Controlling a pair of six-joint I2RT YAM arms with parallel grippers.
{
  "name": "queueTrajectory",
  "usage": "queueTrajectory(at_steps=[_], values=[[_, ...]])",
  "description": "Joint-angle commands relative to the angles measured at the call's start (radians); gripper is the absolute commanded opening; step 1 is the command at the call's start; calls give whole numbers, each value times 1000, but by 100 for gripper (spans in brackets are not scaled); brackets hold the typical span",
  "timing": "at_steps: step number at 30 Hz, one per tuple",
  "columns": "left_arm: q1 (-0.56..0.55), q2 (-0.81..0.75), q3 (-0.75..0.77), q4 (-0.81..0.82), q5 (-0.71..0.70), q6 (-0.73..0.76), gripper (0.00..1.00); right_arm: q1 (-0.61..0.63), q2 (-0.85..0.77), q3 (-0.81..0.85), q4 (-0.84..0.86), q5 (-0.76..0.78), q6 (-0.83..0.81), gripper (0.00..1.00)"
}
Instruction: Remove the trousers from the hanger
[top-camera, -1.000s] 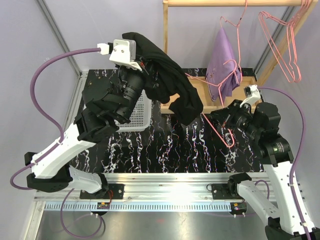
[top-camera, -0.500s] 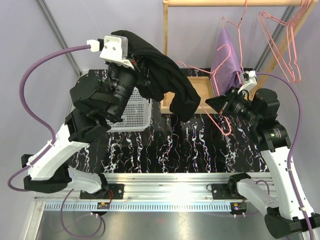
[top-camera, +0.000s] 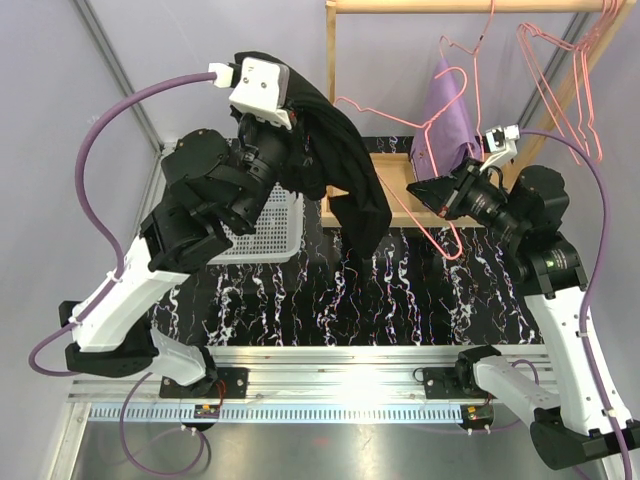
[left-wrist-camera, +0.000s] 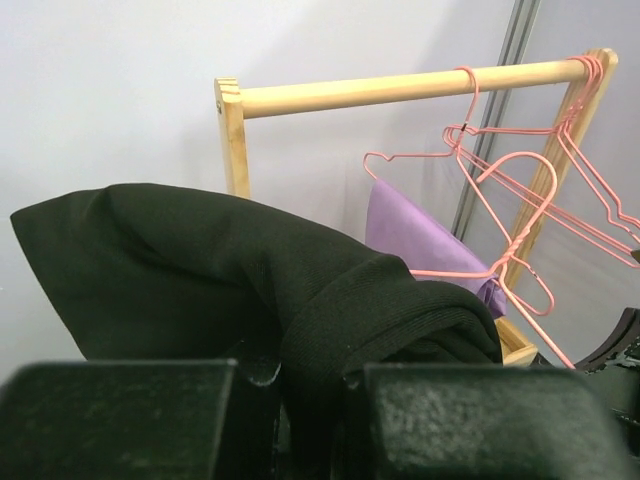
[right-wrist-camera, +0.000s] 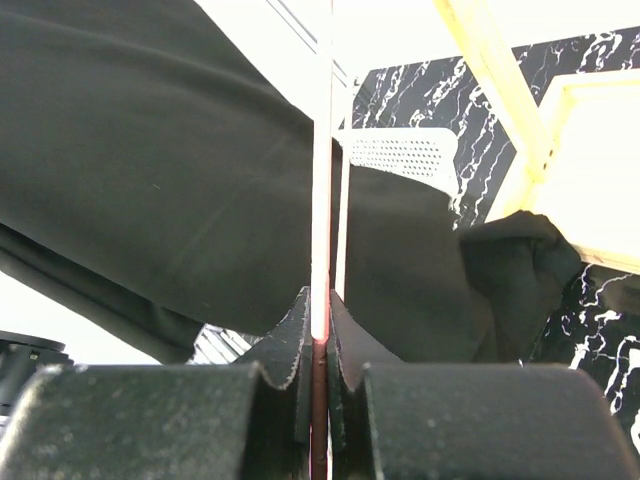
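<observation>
The black trousers (top-camera: 345, 170) hang in a bunch from my left gripper (top-camera: 298, 125), which is shut on them high above the table; its fingers are mostly hidden by the cloth. In the left wrist view the black cloth (left-wrist-camera: 250, 270) fills the gap of the left gripper (left-wrist-camera: 300, 400). My right gripper (top-camera: 428, 192) is shut on a pink wire hanger (top-camera: 390, 125), whose far end reaches the black trousers. The right wrist view shows the wire (right-wrist-camera: 321, 150) pinched in the right gripper (right-wrist-camera: 318, 320). The purple trousers (top-camera: 448, 110) hang on another hanger on the rack.
A wooden rack (top-camera: 330, 60) with a tray base (top-camera: 395, 175) stands at the back. Empty pink hangers (top-camera: 560, 90) hang from its rail at the right. A white perforated basket (top-camera: 262, 235) sits under the left arm.
My right gripper has lifted the hanger up and back. My left gripper has kept the black trousers raised and shifted, so more of the hanger wire shows beside the cloth.
</observation>
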Motion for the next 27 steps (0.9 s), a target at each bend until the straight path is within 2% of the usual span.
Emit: queueTrajectory(at_steps=[1,5,9,15,17,20,22,27], values=[[7,-20,110,101,1,54,0,9,-15,-8,40,4,-22,0],[5,8,222,81,-14,95,0,10,-6,12,10,33,-57,0],[5,16,256,120,-58,177,0,9,8,64,-56,75,-112,0],[17,37,310,293,-210,475,0,10,10,124,-127,139,-174,0],[34,52,331,345,-226,522,0,9,8,124,-132,158,-181,0],[98,95,416,335,-232,548,0,9,4,119,-138,172,-182,0],[125,114,420,360,-240,583,0,9,-1,111,-138,176,-180,0],[253,120,385,345,-266,554,0,9,-16,110,-152,187,-188,0]])
